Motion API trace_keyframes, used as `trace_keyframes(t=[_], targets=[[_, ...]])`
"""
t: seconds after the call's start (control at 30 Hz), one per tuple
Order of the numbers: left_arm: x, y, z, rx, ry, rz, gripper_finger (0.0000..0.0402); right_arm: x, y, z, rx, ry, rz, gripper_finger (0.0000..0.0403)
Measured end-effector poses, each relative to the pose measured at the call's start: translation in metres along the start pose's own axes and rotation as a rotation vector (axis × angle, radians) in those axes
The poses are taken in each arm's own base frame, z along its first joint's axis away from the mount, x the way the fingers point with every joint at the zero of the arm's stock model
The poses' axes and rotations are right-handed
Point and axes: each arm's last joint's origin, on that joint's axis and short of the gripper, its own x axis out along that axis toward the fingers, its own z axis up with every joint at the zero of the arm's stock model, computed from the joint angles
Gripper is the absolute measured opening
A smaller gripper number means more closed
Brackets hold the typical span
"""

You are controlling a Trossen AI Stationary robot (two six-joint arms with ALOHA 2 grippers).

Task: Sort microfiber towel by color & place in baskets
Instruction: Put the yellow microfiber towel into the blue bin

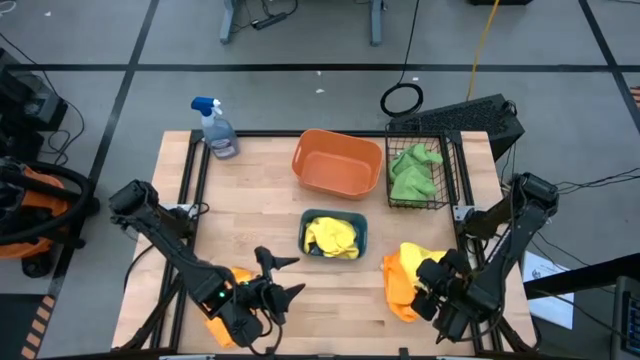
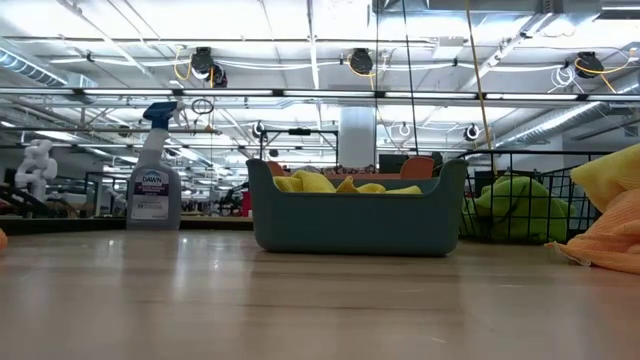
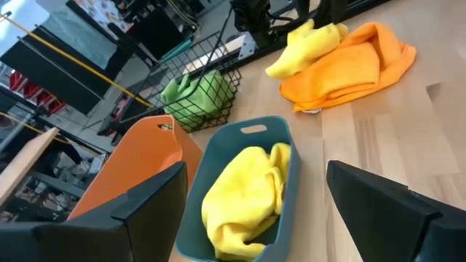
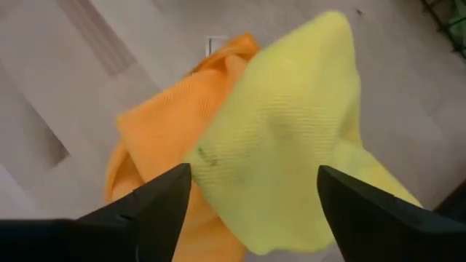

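A yellow towel (image 4: 291,131) lies on top of an orange towel (image 4: 156,135) at the table's near right; the same pile also shows as the orange towel (image 1: 398,285) and yellow towel (image 1: 415,255). My right gripper (image 4: 255,171) hangs open just above the pile, pointing steeply down, one finger on each side of the yellow towel. My left gripper (image 1: 285,278) is open in the air at the near left, pointing toward the teal tray (image 3: 218,149), which holds yellow towels (image 1: 331,236). Another orange towel (image 1: 218,322) lies under my left arm. Green towels (image 1: 413,170) fill the black wire basket (image 1: 448,165). The orange tub (image 1: 337,162) has no towel in it.
A clear spray bottle (image 1: 215,128) with a blue nozzle stands at the far left corner. The tub, tray and wire basket cluster from the middle to the far right. Bare wood (image 1: 250,220) stretches left of the tray and along the near middle.
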Motion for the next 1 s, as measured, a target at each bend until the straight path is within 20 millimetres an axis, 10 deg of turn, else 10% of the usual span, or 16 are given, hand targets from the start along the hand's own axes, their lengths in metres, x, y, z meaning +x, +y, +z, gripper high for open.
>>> trace_keyframes(t=[1.0], targets=[[0.021,-0.007,-0.002,-0.007,0.039,-0.124,0.0333,0.028,-0.003,0.005,0.107,0.039,-0.023,0.0276]])
